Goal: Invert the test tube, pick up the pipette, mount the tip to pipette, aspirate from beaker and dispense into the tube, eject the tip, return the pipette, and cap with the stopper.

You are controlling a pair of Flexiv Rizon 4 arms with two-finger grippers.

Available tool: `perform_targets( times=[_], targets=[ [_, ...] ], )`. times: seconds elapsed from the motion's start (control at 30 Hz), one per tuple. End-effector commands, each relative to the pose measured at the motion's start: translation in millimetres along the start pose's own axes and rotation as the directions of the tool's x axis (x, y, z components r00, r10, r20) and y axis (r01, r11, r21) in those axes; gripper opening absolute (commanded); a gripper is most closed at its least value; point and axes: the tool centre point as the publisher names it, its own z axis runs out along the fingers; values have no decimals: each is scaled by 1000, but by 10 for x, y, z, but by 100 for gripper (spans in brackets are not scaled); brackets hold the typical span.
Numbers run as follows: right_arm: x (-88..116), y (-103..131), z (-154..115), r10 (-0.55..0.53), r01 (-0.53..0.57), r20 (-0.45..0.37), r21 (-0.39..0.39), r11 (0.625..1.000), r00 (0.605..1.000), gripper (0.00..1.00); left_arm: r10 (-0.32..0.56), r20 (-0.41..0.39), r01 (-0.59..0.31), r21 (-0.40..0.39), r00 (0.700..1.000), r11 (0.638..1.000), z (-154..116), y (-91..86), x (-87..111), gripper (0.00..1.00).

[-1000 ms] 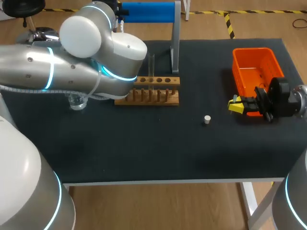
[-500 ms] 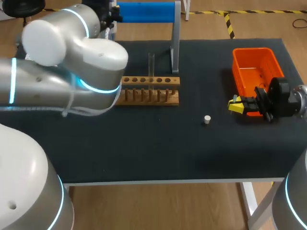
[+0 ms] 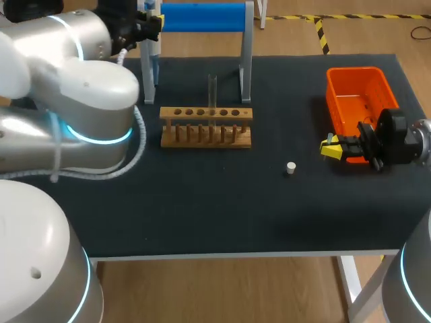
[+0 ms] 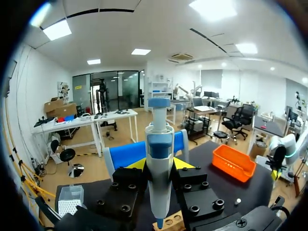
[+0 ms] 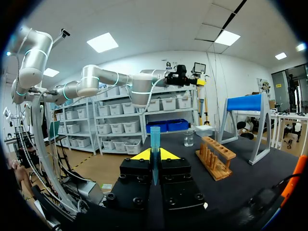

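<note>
Left gripper [image 4: 159, 164] is clamping pipette [image 4: 159, 144] over desk's far-left corner | right gripper [image 5: 154, 156] is pinching blue pipette tip [image 5: 155, 139] beside orange bin [image 3: 357, 77], right edge | test tube [image 3: 212, 91] is standing in wooden rack [image 3: 206, 134] | stopper [image 3: 291, 167] is lying mid-desk

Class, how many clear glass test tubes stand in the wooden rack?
1. The clear glass test tube stands upright in a hole near the middle of the wooden rack; the other holes look empty, with nothing hiding any.

Black matte table [image 3: 222, 215], pale front edge
</note>
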Motion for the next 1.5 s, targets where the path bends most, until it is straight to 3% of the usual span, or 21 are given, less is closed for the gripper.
perform_targets(
  times=[0.03,0.4,0.5,0.8,1.1,1.5],
  targets=[
    [9,-2,-12,-1,1,-1,0,1000,1000,0,1,-191,-2,-5,982,1000,-73,-13,-44,0],
    [9,-2,-12,-1,1,-1,0,1000,1000,0,1,-191,-2,-5,982,1000,-73,-13,-44,0],
    [9,-2,-12,-1,1,-1,0,1000,1000,0,38,-255,-37,8,966,999,-227,-53,138,0],
    [9,-2,-12,-1,1,-1,0,1000,1000,0,144,-438,-136,49,888,989,-528,-226,696,0],
    [9,-2,-12,-1,1,-1,0,1000,1000,0,235,-530,-219,93,815,971,-733,-386,1141,0],
    [9,-2,-12,-1,1,-1,0,1000,1000,0,259,-644,-204,160,720,966,-821,-543,1689,0]
  ],
)
